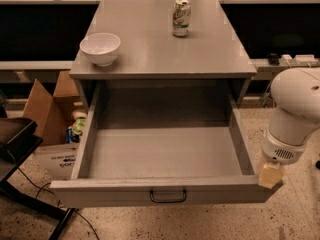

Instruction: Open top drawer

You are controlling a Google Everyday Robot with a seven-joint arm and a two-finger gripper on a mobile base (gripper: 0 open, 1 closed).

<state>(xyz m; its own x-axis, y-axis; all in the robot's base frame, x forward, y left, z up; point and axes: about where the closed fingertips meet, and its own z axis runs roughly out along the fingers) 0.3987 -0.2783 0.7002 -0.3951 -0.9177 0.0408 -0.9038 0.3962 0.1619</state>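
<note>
The top drawer (165, 154) is a deep grey box that stands pulled far out of the grey cabinet (160, 59), and its inside is bare. Its front panel has a small dark wire pull handle (168, 196) at the centre. My gripper (270, 175) hangs under the white arm (295, 109) at the drawer's front right corner, right against the end of the front panel. It is well to the right of the handle. The lower drawers are hidden under the open one.
A white bowl (100, 48) and a drink can (181, 17) stand on the cabinet top. An open cardboard box (45, 114) with items sits on the floor at the left. A black chair (15, 139) is at the far left edge.
</note>
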